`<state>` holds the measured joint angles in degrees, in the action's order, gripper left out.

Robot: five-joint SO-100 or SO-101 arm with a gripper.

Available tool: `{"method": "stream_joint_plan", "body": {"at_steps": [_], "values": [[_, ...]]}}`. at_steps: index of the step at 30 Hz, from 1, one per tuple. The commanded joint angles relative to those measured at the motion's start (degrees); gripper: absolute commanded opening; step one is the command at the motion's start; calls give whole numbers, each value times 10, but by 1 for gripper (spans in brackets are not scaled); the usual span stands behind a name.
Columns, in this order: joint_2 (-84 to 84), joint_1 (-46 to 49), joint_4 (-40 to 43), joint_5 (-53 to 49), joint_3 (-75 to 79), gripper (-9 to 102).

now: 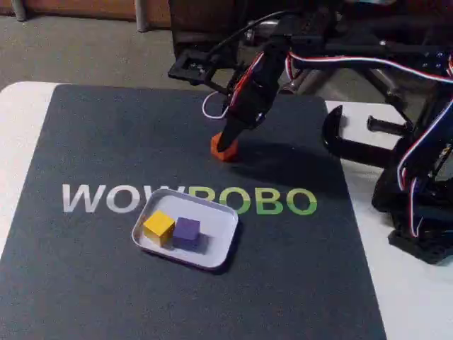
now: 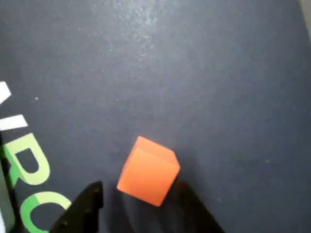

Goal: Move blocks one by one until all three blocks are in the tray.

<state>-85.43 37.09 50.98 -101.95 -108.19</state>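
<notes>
Centrally, a dark mat (image 1: pixel 106 283) with green and white lettering is spread on the table, and the tray (image 1: pixel 219 244) is set on it just below that lettering. Inside the tray, the yellow block (image 1: pixel 158 226) and purple block (image 1: pixel 187 230) are seen touching side by side. Above the tray, beyond the lettering, the orange block (image 2: pixel 148 171) is bracketed by the gripper (image 2: pixel 141 201), whose jaws are parted around it.

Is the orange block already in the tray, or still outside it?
Outside. The orange block lies on the dark mat, apart from the tray, between the open jaws.
</notes>
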Motion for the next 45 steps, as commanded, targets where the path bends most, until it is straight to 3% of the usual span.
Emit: {"method": "stream_joint_plan", "body": {"at_steps": [1,33,45], "values": [[0,4,-2,4,20,16],[28,4,-7,31,11,14],[25,-9,-9,54,18,2]]}}
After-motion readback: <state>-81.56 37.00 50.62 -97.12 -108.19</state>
